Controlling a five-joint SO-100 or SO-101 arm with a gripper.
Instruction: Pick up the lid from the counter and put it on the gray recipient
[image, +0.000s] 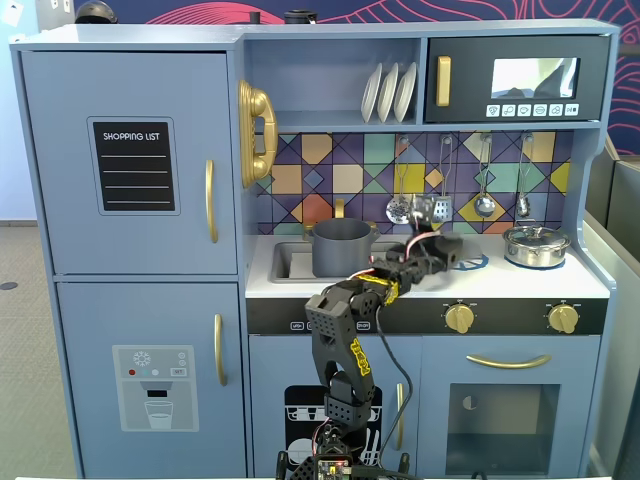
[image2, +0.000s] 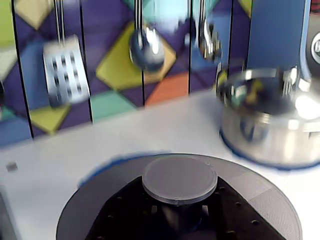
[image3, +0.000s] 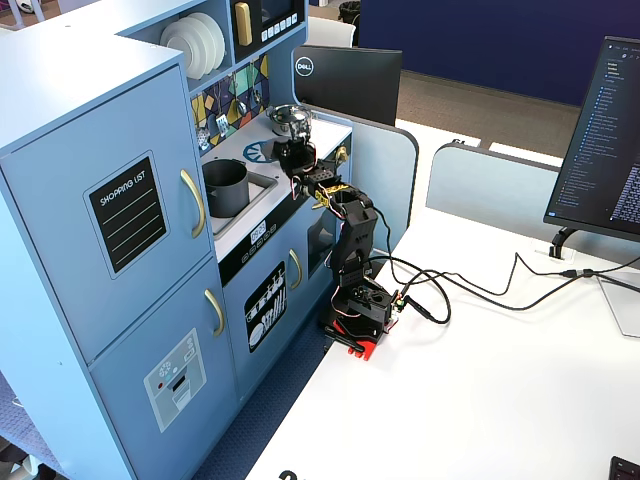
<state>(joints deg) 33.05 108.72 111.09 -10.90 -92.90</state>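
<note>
Right now your lid (image2: 180, 182) fills the bottom of the wrist view, its flat round knob facing the camera, just above the white counter (image2: 150, 130) beside the shiny silver pot (image2: 272, 120). Your gripper (image: 447, 250) grips that lid. The gray recipient (image: 342, 247) stands uncovered in the sink (image: 288, 262), left in a fixed view.

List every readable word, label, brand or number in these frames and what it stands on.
"SHOPPING LIST": black board on the toy kitchen's upper left door, in both fixed views.
"DELL": back of the black monitor behind the kitchen.
Oven panel icons, labels under the counter edge and the screen text at right: too small to read.
Wrist view: none.
</note>
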